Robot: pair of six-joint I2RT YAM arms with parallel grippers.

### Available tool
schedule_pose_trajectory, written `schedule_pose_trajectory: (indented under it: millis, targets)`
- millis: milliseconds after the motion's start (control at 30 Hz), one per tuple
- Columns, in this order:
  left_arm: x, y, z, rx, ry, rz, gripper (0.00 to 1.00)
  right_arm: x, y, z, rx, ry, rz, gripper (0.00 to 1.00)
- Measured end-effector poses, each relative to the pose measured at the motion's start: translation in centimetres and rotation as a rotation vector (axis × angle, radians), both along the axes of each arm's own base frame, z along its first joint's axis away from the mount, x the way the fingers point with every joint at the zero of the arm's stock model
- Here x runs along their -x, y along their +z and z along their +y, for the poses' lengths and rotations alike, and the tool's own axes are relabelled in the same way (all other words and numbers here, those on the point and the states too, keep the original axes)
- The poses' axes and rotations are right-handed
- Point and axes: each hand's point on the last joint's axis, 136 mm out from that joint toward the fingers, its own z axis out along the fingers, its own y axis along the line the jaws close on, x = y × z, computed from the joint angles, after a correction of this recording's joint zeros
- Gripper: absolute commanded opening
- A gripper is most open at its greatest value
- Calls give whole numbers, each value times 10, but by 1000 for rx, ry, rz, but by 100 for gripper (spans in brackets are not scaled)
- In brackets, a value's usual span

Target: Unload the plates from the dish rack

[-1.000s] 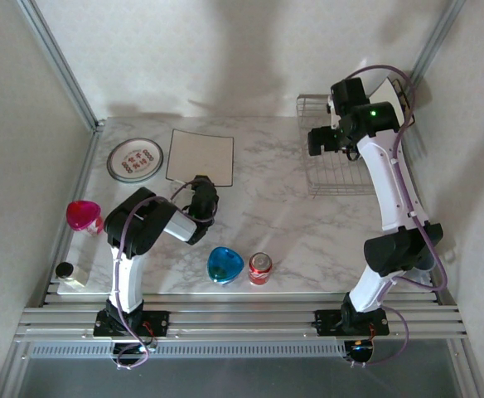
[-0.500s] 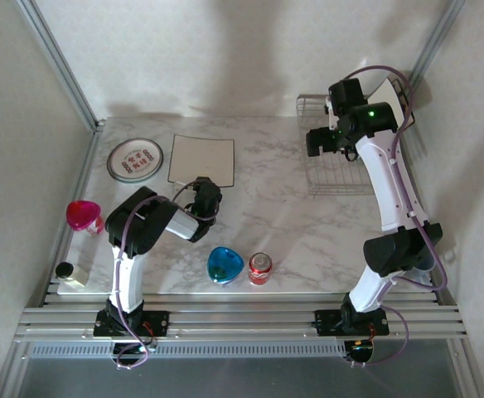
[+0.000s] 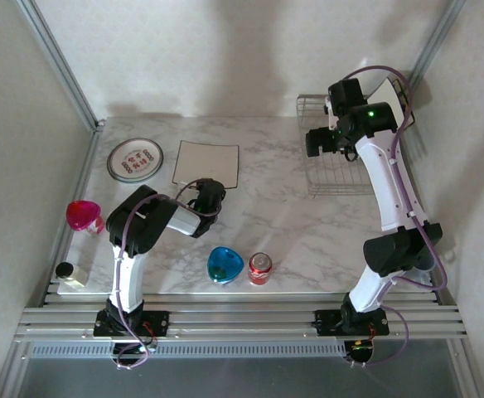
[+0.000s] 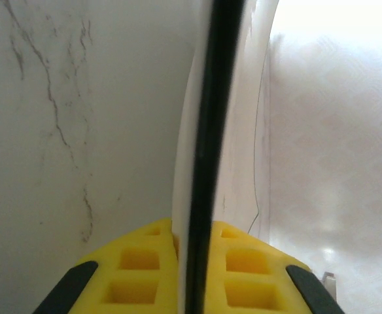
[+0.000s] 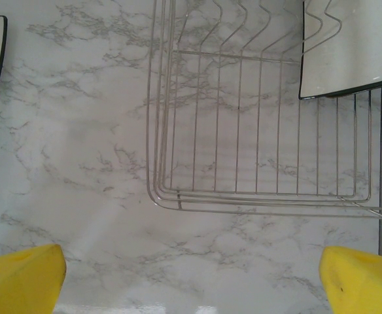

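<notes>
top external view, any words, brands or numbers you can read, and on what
No text can be read.
red can: print too small and blurred to read.
round plate: reddish marks, too small to tell if any are letters.
square plate: no marking seen.

A lab test booth; plain white panels (image 3: 225, 58) and aluminium rails (image 3: 242, 319) box in a marble tabletop (image 3: 283, 207).

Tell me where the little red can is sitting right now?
In the top view, the red can stands near the front edge of the table, roughly midway across, just right of the blue bowl.
</notes>
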Motion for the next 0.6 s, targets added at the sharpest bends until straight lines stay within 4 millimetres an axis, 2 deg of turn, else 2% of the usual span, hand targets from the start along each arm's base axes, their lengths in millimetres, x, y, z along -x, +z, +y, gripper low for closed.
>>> schedule_pose_trajectory:
  millis: [133, 300, 600]
  targets:
    - [-1, 0, 0, 18, 7, 4, 1, 0, 0, 0, 1, 0, 0, 99]
    - [-2, -3, -1, 40, 16, 7, 17, 0, 0, 0, 1, 1, -1, 99]
    - [-9, 4, -1, 77, 31, -19, 32, 0, 1, 0, 2, 4, -1, 99]
